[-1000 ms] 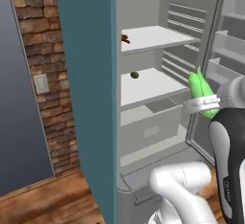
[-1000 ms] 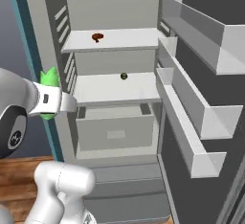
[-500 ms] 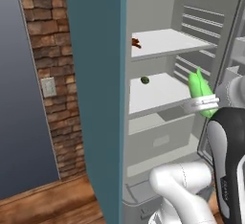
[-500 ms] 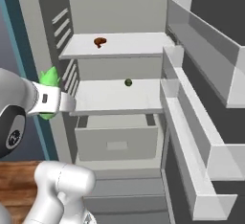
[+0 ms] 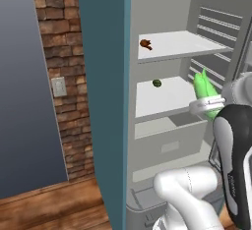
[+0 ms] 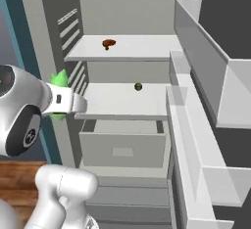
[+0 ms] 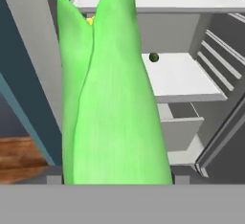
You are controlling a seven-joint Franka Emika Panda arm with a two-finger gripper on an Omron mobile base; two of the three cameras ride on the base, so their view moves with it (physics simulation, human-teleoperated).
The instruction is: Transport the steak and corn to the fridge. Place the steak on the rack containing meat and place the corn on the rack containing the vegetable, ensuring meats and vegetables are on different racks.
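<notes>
**Corn held at the open fridge, left of the lower shelf**

At the far left of the left base view a dark grey wall [image 5: 24, 86] meets a brick pillar [image 5: 61, 52] that carries a pale wall switch [image 5: 58, 87]. Right of the bricks stands the teal side panel of the fridge [image 5: 106, 101], whose white interior lies open.

Inside, the rack containing meat [image 5: 182, 44] is the higher flat shelf, and the meat [image 5: 145, 43], a small brown lump, lies on its left part. Below it, the lower shelf [image 5: 162, 96] carries the vegetable [image 5: 157, 82], a small dark green ball, toward its back. A grey drawer [image 5: 167, 143] sits under that shelf, pulled slightly forward.

The corn [image 5: 205, 94] is further right in this view, upright with its tapered tip pointing up, in front of the lower shelf and not touching it. The end effector [image 5: 209, 107] is clamped on the lower part of the corn, its white wrist band crossing the husk.

In the right base view the corn [image 6: 60, 83] shows behind the white wrist at the left, with the meat [image 6: 108, 43] and the vegetable [image 6: 138, 86] to its right, and the white door racks [image 6: 201, 105] at the far right.

In the hand view the corn [image 7: 112, 98] rises tall in front of the camera; the vegetable [image 7: 153, 57] lies on the lower shelf just right of it.
</notes>
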